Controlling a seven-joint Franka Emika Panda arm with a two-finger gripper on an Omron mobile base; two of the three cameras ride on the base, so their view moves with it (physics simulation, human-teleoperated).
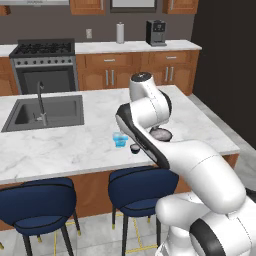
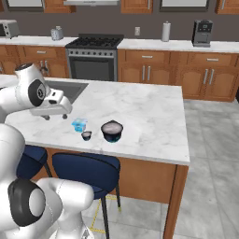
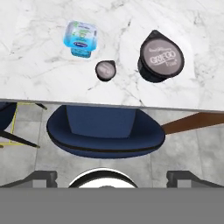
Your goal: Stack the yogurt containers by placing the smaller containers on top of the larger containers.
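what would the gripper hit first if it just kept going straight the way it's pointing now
Probably the blue stool seat or the counter edge. The gripper points down, and the hand view's centre lies at that edge, short of the three tubs. Depth is unclear, so this is a guess.

island counter (image 2: pixel 140 112): three tubs stood apart near its front edge | tiny tub (image 3: pixel 105 70) lay between light-blue cup (image 3: pixel 80 38) and wide tub (image 3: pixel 160 57), nearest the edge | stool (image 3: pixel 105 131) sat below that edge | sink (image 1: pixel 45 112) lay left | stove (image 2: pixel 93 56) stood behind
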